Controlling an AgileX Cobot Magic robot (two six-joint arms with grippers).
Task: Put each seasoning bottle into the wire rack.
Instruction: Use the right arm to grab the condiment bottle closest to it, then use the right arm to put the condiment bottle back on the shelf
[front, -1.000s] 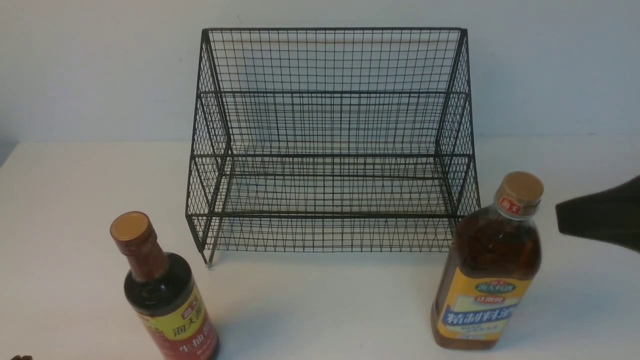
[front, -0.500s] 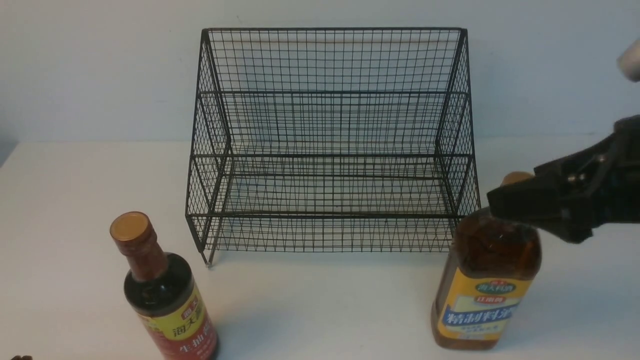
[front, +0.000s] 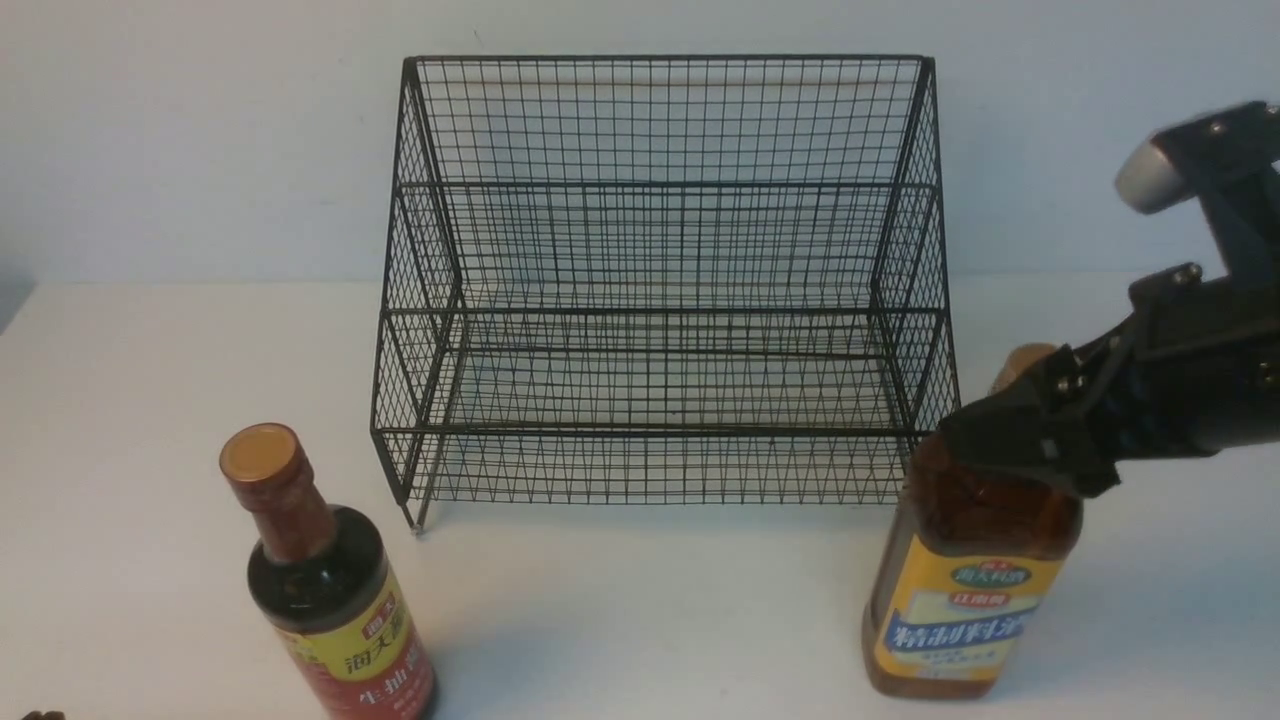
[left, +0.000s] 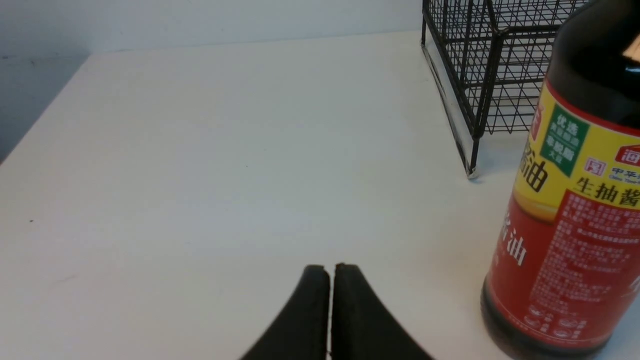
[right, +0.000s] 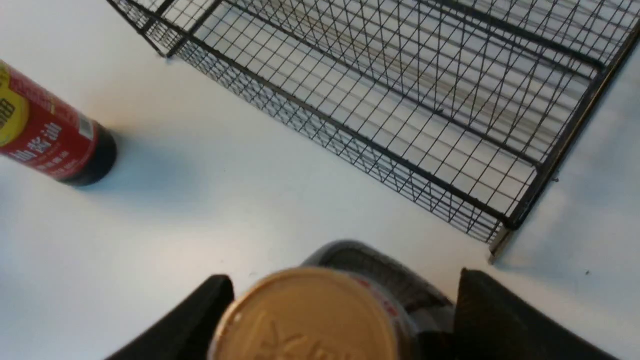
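The wide amber seasoning bottle (front: 965, 600) with a yellow-blue label stands at the front right, just off the wire rack's right front corner. My right gripper (front: 990, 435) reaches in from the right at its neck. In the right wrist view the gripper (right: 344, 281) is open, one finger on each side of the tan cap (right: 310, 320), with a gap on one side. The dark soy-sauce bottle (front: 335, 610) stands at the front left. My left gripper (left: 330, 267) is shut and empty, low over the table beside that bottle (left: 565, 225). The black wire rack (front: 660, 300) holds nothing.
The white table (front: 650, 620) runs back to a pale wall behind the rack. The rack's left front foot (left: 471, 172) stands a short way beyond the soy-sauce bottle. The table's left edge (left: 45, 115) shows in the left wrist view.
My right arm has come in from the right edge and its fingers now straddle the amber bottle's neck, hiding most of the cap in the front view. Both bottles and the left gripper have stayed put.
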